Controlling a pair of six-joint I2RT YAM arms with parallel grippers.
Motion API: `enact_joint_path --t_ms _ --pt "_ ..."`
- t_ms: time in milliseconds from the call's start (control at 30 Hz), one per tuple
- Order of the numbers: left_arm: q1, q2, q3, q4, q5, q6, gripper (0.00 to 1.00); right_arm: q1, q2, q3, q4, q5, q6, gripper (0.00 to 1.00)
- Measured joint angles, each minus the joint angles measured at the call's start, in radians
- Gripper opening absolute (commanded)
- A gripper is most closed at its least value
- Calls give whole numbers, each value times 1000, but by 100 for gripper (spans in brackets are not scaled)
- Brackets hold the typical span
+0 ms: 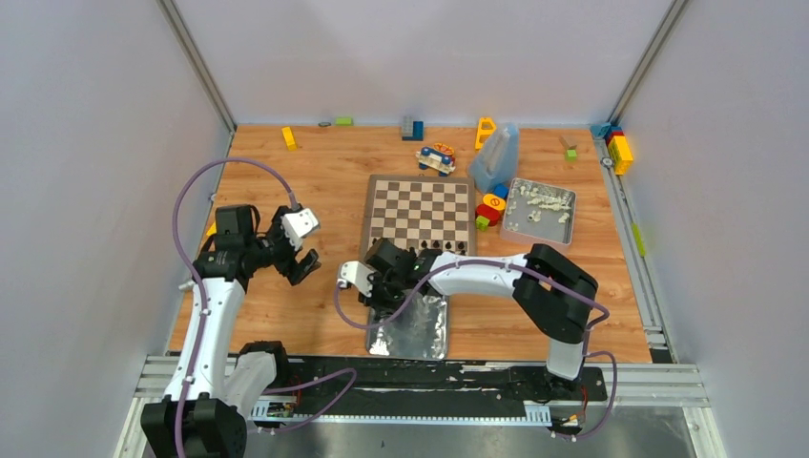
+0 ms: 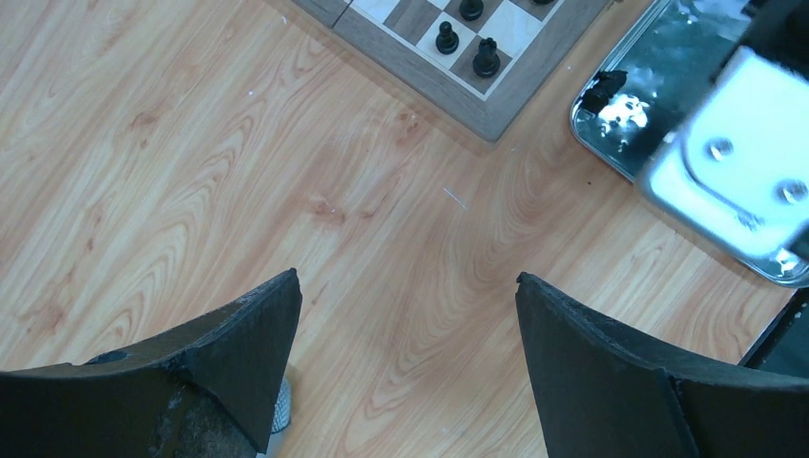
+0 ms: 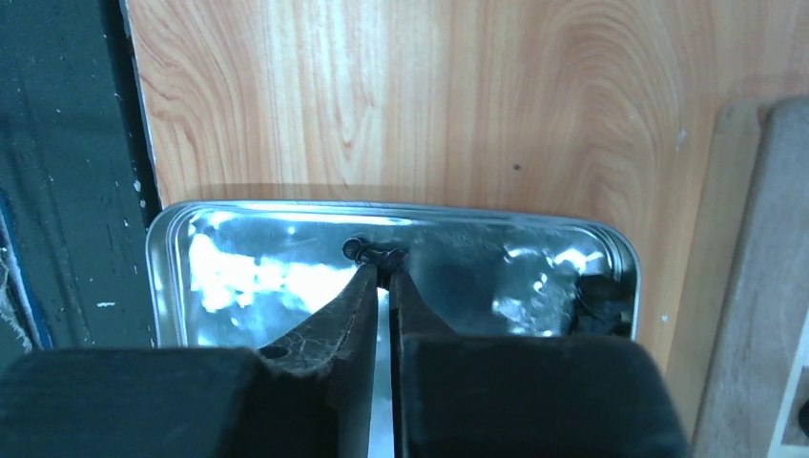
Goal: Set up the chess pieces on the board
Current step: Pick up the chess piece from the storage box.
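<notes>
State of right pincer (image 3: 384,272): fingers pressed together, with a small black piece (image 3: 370,252) nipped at their very tips.
Under the right pincer: a shiny metal tray (image 3: 286,206); the fingertips are down inside it, close to its far rim.
Elsewhere in the tray: a dark heap (image 3: 599,303) of more pieces sits in the corner to the right of the closed fingers, apart from them.
Where the board (image 1: 420,205) is: flat on the table, just beyond the tray; in the right wrist view its brown border lies to the right of the fingers.
On the board: a short row of black pieces (image 1: 441,245) stands along the edge nearest the right pincer.
State of left pincer (image 2: 405,286): fingers wide apart and holding nothing, over the bare wooden table (image 2: 191,172).
Ahead of the left pincer: the board's corner with a few black pieces on its squares — the tray is just right of it, and both are well clear of the fingertips.
</notes>
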Motion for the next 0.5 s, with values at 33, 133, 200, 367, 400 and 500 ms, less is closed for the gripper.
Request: enact_joint_path --t_ms 33,133,200,367,400,500 --pt "0 2 0 -1 3 9 89 -13 -4 0 -7 -11 5 7" --pt "0 8 0 -6 21 23 87 -55 -17 -2 -25 -55 24 6" --pt "-1 18 0 -6 36 32 86 -82 -27 -6 -31 -84 35 5" --pt "-8 48 0 -6 56 35 84 -114 -32 -9 -46 -115 47 3" --pt "-8 50 0 -6 57 35 84 -114 -32 -9 -48 -121 49 2" --pt "-14 50 0 -5 66 35 82 -118 -34 -10 -51 -138 54 1"
